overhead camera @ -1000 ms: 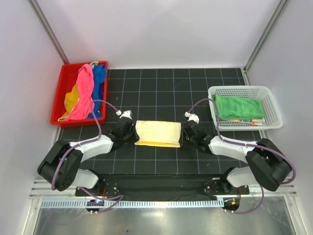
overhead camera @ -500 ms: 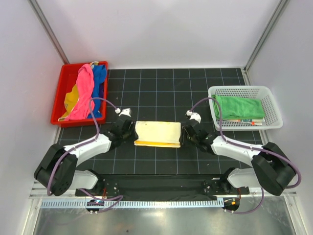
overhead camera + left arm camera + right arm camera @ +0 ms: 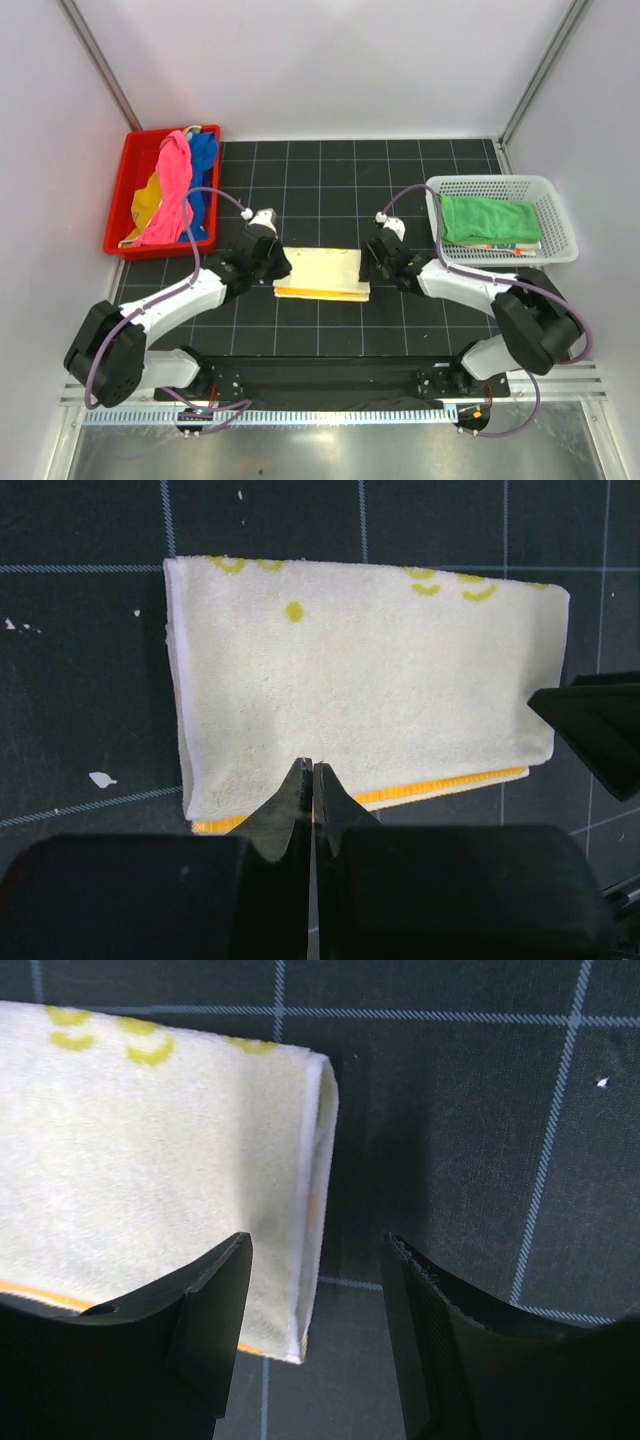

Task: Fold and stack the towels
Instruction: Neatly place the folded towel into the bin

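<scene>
Black gridded mat [image 3: 330, 190] | folded fluffy cream-yellow towel [image 3: 320, 273], rectangular | left jaws pressed together | right jaws spread

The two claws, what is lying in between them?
A folded yellow towel lies flat on the black mat between the left claw and the right claw, one claw at each short end. The top view shows it.
</scene>
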You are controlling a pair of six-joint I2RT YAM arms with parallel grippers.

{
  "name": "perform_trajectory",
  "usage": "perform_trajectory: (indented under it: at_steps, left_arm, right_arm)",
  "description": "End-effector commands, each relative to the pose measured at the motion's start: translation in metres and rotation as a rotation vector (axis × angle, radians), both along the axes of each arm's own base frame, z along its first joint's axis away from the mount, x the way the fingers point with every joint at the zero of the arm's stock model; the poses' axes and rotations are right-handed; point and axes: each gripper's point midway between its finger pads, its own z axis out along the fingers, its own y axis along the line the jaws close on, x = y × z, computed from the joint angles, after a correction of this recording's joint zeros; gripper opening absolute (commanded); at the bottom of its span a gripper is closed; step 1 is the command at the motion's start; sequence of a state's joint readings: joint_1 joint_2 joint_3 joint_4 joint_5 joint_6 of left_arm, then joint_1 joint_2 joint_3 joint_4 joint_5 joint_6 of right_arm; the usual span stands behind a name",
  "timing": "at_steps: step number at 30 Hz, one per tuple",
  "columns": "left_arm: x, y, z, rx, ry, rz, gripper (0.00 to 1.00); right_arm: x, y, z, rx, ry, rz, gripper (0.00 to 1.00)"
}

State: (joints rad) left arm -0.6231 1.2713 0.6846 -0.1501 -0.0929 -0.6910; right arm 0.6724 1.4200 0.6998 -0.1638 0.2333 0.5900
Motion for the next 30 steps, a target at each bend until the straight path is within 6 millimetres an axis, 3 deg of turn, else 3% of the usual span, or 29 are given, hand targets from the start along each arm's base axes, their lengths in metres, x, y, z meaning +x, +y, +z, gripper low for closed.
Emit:
perform_trajectory:
  at_steps: [1,7,13,20,26,30]
  left_arm:
    - [0.004,-0.010,0.021,-0.021,-0.046,-0.029,0.04]
    - [0.001,-0.010,0.025,-0.028,-0.056,-0.033,0.04]
    - [-0.001,-0.008,0.019,-0.021,-0.046,-0.031,0.04]
    - [-0.004,-0.012,0.015,-0.029,-0.038,-0.039,0.03]
    - [-0.008,-0.019,0.032,-0.077,-0.054,-0.069,0.03]
    - [-0.015,-0.024,0.056,-0.119,-0.080,-0.098,0.03]
  right_arm:
    - [0.018,0.011,0.005,0.032,-0.029,-0.025,0.61]
    - [0.018,0.016,-0.014,0.034,0.010,-0.025,0.60]
    - [0.013,0.015,-0.020,0.046,0.021,-0.031,0.53]
    - [0.005,0.011,-0.036,0.007,0.074,-0.014,0.34]
    - [0.003,0.004,-0.045,-0.071,0.095,0.001,0.20]
    - [0.008,-0.006,-0.036,-0.148,0.079,0.011,0.10]
